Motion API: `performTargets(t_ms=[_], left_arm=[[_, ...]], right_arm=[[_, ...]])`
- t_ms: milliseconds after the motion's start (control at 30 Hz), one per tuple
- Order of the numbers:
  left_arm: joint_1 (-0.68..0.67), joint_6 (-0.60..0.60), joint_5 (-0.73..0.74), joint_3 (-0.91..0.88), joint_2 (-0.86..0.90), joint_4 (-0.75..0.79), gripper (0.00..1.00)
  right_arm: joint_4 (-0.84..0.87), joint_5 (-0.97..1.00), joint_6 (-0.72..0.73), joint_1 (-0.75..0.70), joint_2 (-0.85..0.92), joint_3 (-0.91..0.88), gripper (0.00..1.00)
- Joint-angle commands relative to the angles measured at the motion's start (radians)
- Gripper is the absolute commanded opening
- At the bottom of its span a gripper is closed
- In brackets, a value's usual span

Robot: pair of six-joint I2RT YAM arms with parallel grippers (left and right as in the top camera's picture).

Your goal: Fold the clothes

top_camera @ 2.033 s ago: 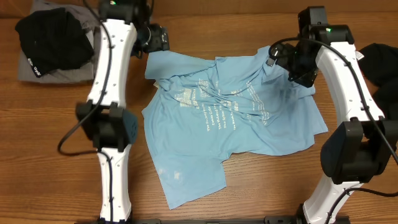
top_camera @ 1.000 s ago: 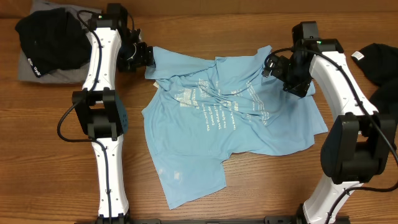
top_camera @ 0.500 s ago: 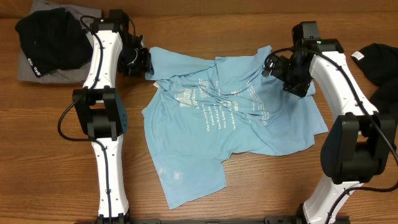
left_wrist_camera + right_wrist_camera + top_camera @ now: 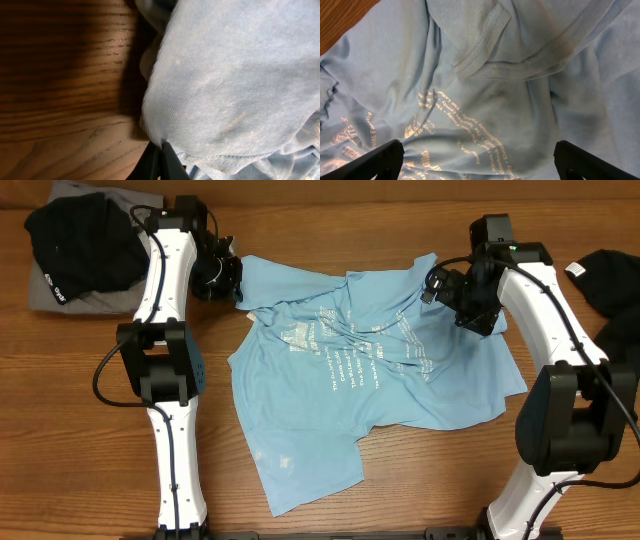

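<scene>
The light-blue T-shirt (image 4: 370, 380) lies crumpled and spread across the middle of the table, its white print facing up. At its upper left corner my left gripper (image 4: 232, 280) is shut on the shirt's edge. In the left wrist view the two dark fingertips (image 4: 161, 152) pinch a fold of the blue cloth (image 4: 235, 85) just above the wood. My right gripper (image 4: 440, 285) hovers open over the shirt's upper right part. Its fingers (image 4: 375, 160) stand wide apart over the printed fabric (image 4: 485, 100), and nothing sits between them.
A black garment (image 4: 80, 240) lies on a grey one (image 4: 100, 298) at the back left corner. Another black garment (image 4: 612, 285) with a white label lies at the right edge. Bare wooden table (image 4: 420, 480) shows in front of the shirt.
My left arm reached the shirt's upper left corner, and its gripper has shut on the edge there. Over the last second the right arm has stayed still, gripper open.
</scene>
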Motion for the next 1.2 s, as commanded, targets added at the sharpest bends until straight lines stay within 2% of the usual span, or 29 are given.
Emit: performTargets(t_ms=[0,100,200,367,500,633,700,800,933,1033,1167], left_arm=[[-0.009,0.003,0.067,0.043,-0.005,-0.01,0.04],[-0.01,-0.003,0.146,0.103,-0.015,0.002,0.04],[-0.01,-0.073,0.168,0.197,-0.021,0.044,0.04],[-0.01,-0.209,0.148,0.25,-0.021,0.249,0.04],[-0.019,-0.375,-0.003,0.203,-0.017,0.464,0.04],[-0.035,-0.51,-0.226,0.124,-0.011,0.68,0.05],[-0.04,-0.512,-0.269,0.094,-0.011,0.743,0.3],[-0.042,-0.496,-0.228,0.093,-0.014,0.756,0.8],[-0.042,-0.444,-0.132,0.137,-0.03,0.736,0.95],[-0.042,-0.437,-0.049,0.187,-0.058,0.645,1.0],[-0.048,-0.369,0.132,0.208,-0.117,0.444,1.0]], right_arm=[[0.016,-0.002,0.0,0.005,-0.039,-0.006,1.0],[0.034,-0.003,0.0,0.005,-0.039,-0.006,1.0],[0.056,-0.003,0.0,0.005,-0.039,-0.006,1.0],[0.08,-0.003,0.0,0.005,-0.039,-0.006,1.0],[0.082,-0.003,0.0,0.005,-0.039,-0.006,1.0],[0.082,-0.003,0.001,0.005,-0.039,-0.015,1.0],[0.083,-0.003,0.004,0.005,-0.039,-0.026,1.0],[0.093,-0.003,0.005,0.005,-0.039,-0.061,1.0],[0.133,-0.003,0.005,0.005,-0.039,-0.127,1.0],[0.171,-0.003,0.005,0.005,-0.039,-0.175,1.0],[0.208,-0.01,0.004,0.005,-0.039,-0.197,1.0]])
